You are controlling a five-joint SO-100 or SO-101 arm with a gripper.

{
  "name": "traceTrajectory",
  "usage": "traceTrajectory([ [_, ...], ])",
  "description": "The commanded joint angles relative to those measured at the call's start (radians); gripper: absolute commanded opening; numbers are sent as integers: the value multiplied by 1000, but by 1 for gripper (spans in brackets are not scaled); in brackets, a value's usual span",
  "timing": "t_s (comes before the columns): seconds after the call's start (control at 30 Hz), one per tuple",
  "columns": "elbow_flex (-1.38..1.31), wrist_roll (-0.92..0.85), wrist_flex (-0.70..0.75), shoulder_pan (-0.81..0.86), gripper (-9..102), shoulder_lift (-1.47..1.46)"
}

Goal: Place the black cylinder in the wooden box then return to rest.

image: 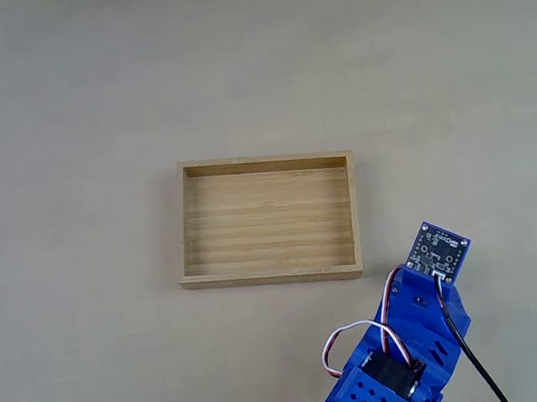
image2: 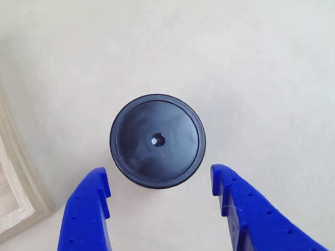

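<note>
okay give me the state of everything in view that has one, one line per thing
black cylinder: upright on the table, outside the box, not gripped.
wooden box: empty, open top, flat on the table.
end effector: open, fingers either side of the cylinder's near edge, not touching it.

Plain pale beige tabletop [image: 53, 112], smooth, matte

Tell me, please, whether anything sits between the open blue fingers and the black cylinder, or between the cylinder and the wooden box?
Nothing visible does. In the other view the gripper is open just short of the black cylinder, with bare table between. The wooden box lies to the left across bare table.
</note>
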Motion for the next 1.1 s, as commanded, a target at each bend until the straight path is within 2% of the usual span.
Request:
traceTrajectory([
  [0.0, -110, -3, -43, -5, 26, -2],
  [1.07, -206, 17, -80, 15, 27, 129],
])
